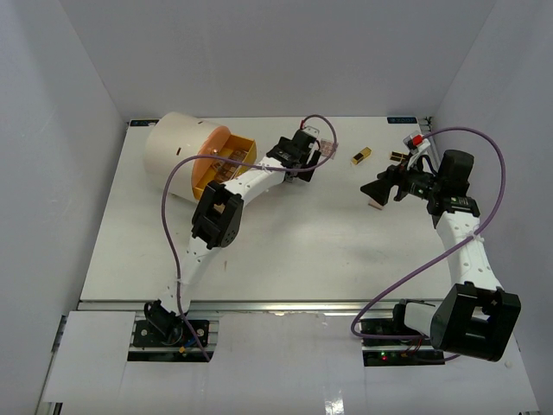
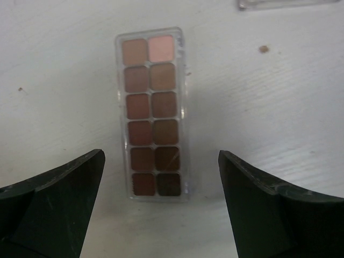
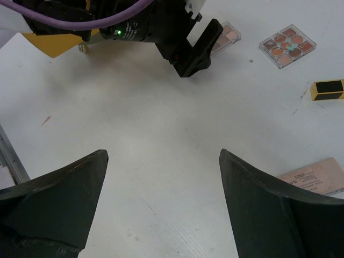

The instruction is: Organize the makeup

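In the left wrist view a long clear eyeshadow palette [image 2: 153, 113] with brown squares lies flat on the white table. My left gripper [image 2: 161, 153] hovers over its near end, open, with a finger on each side and nothing touching. From above, that gripper [image 1: 302, 154] sits just right of the orange drawer. A square palette [image 3: 286, 45] with coral pans, a gold-black tube [image 3: 328, 90] and a flat pink box [image 3: 317, 177] show in the right wrist view. My right gripper [image 3: 163, 152] is open over bare table, holding nothing.
The big cream cylinder [image 1: 177, 154] stands at the back left, its orange drawer [image 1: 226, 160] pulled out toward the left arm. A second gold item [image 1: 397, 157] lies at the back right. White walls enclose the table.
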Controlling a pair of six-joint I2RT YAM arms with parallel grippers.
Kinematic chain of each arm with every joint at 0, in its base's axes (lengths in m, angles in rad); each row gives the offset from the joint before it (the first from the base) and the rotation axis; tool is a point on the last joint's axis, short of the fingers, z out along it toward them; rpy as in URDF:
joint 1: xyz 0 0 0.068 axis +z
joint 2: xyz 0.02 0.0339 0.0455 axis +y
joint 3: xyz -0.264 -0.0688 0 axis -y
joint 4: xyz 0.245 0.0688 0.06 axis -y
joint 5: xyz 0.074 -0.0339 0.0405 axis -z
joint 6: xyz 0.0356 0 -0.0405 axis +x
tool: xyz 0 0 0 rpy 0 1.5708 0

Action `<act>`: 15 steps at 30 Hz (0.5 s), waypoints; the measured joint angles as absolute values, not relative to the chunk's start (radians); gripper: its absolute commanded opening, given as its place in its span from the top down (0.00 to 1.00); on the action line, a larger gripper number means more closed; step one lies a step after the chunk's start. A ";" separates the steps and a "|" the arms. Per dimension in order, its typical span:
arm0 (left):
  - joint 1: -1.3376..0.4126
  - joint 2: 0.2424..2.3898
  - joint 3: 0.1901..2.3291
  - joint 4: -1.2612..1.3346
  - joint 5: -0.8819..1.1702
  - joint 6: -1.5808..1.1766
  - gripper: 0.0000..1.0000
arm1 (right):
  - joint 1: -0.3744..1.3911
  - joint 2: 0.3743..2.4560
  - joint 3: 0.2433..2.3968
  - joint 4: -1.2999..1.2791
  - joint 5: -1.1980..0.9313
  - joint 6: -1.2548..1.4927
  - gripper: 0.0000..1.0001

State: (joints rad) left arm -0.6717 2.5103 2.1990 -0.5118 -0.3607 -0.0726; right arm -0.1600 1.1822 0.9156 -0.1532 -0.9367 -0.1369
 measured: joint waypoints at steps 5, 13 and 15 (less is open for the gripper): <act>-0.637 2.521 2.207 -0.488 -0.358 -0.066 0.02 | -0.160 1.182 0.913 -0.154 -0.943 -0.142 0.10; -0.610 2.564 2.235 -0.452 -0.282 -0.068 0.03 | -0.160 1.183 0.912 -0.154 -0.945 -0.149 0.10; -0.606 2.564 2.235 -0.450 -0.259 -0.067 0.05 | -0.160 1.184 0.912 -0.154 -0.945 -0.151 0.10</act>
State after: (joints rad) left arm -0.6057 2.5645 2.2349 -0.4503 -0.2594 -0.0671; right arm -0.1596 1.1840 0.9123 -0.1535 -0.9453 -0.1507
